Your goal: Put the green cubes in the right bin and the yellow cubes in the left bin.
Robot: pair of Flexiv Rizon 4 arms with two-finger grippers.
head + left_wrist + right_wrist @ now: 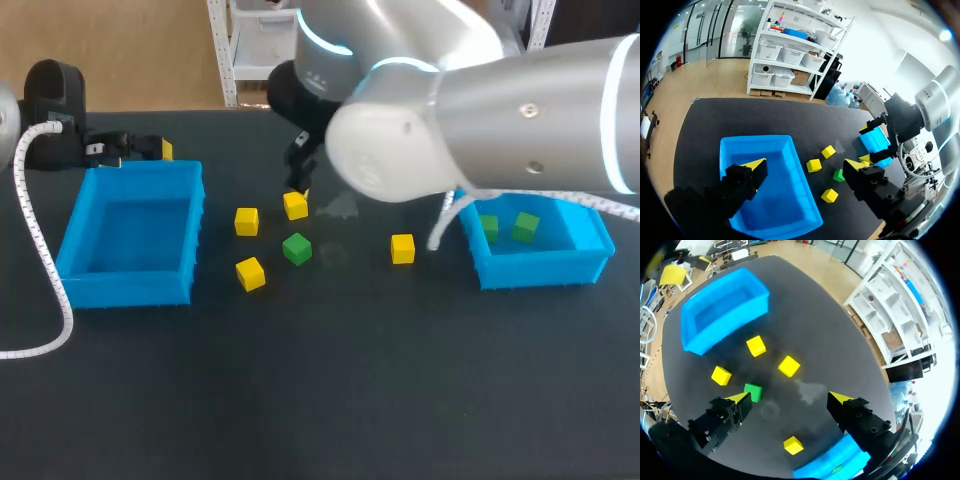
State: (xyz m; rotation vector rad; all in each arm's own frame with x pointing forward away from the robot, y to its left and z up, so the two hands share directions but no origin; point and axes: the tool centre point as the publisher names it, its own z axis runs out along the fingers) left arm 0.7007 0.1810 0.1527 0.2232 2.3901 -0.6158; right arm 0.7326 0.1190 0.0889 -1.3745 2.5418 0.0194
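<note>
By far rim of left bin, left gripper fingers spread, grasping nothing; four yellow cubes and one green cube loose on table between bins. Right gripper released above them; two green cubes in right bin.

Robotics laboratory. Two robot arms, the left arm and right arm, reach over a dark worktop carrying a blue left bin, a blue right bin, yellow cubes and green cubes.
</note>
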